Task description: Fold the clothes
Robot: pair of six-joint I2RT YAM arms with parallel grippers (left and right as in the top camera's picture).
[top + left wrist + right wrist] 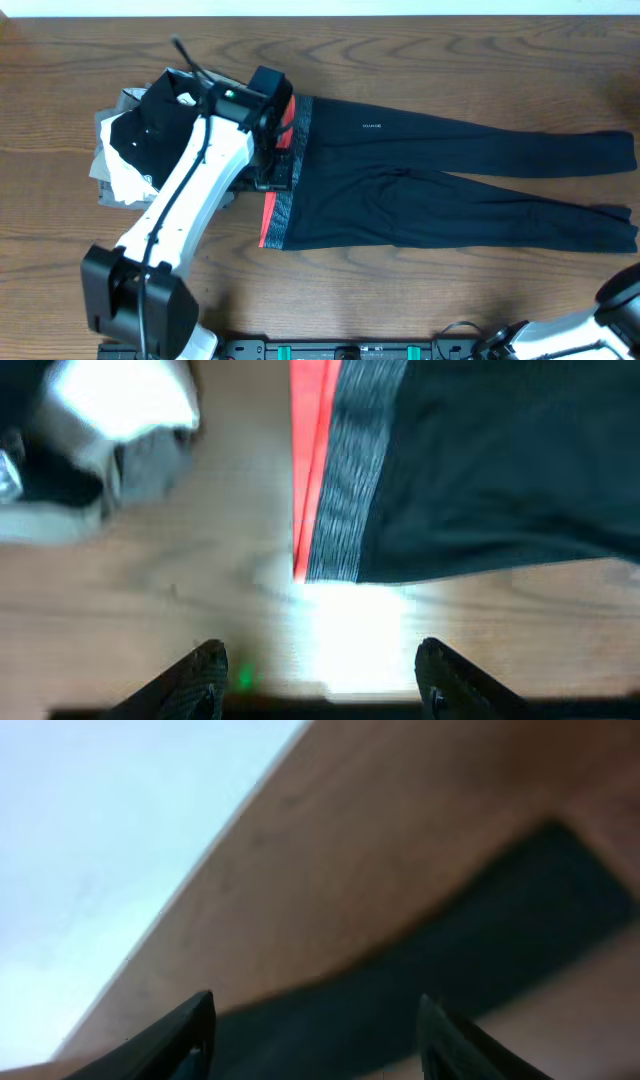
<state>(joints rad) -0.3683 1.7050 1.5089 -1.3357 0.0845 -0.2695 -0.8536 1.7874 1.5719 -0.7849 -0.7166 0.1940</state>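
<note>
The black leggings (450, 190) lie flat across the table, with the grey and coral-red waistband (285, 170) at the left and both legs reaching the right edge. My left gripper (266, 150) hovers over the waistband. In the left wrist view its fingers (320, 680) are open and empty above bare wood, just short of a waistband corner (335, 510). My right arm (620, 300) sits at the near right corner. In the right wrist view its fingers (315, 1040) are open and empty, with a black leg end (450, 950) beyond them.
A pile of other garments, black, white and grey (135, 140), lies left of the waistband, partly under my left arm. It also shows in the left wrist view (110, 420). The table's far edge (400, 14) runs along the top.
</note>
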